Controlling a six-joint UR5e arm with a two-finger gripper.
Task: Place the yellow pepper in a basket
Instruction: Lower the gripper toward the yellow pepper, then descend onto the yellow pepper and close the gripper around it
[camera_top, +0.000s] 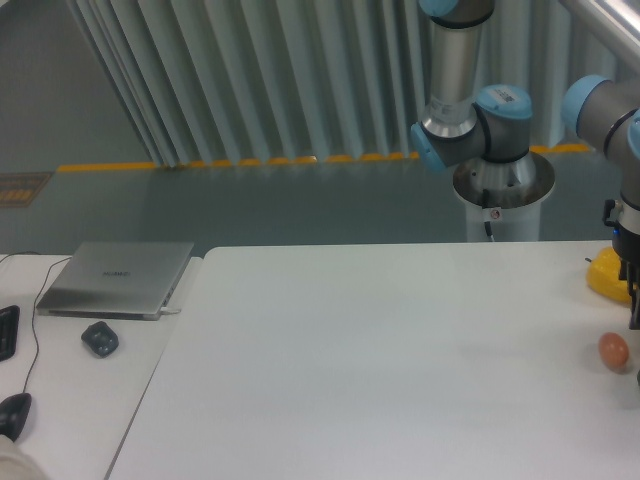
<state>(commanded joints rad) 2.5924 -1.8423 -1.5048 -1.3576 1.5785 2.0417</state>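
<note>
Yellow pepper (606, 275) sits at the table's (380, 340) right edge, the hand (634, 290) mostly cut off, its opening unclear; a centred, egg-avoiding (613, 350) grasp seems wise.

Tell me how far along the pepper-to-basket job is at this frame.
Nothing looks done: the yellow pepper lies on the table at the right edge, near the brown egg. The gripper is mostly cut off, so a grasp is unclear. Lifting and placing remain; no basket is in view.
</note>
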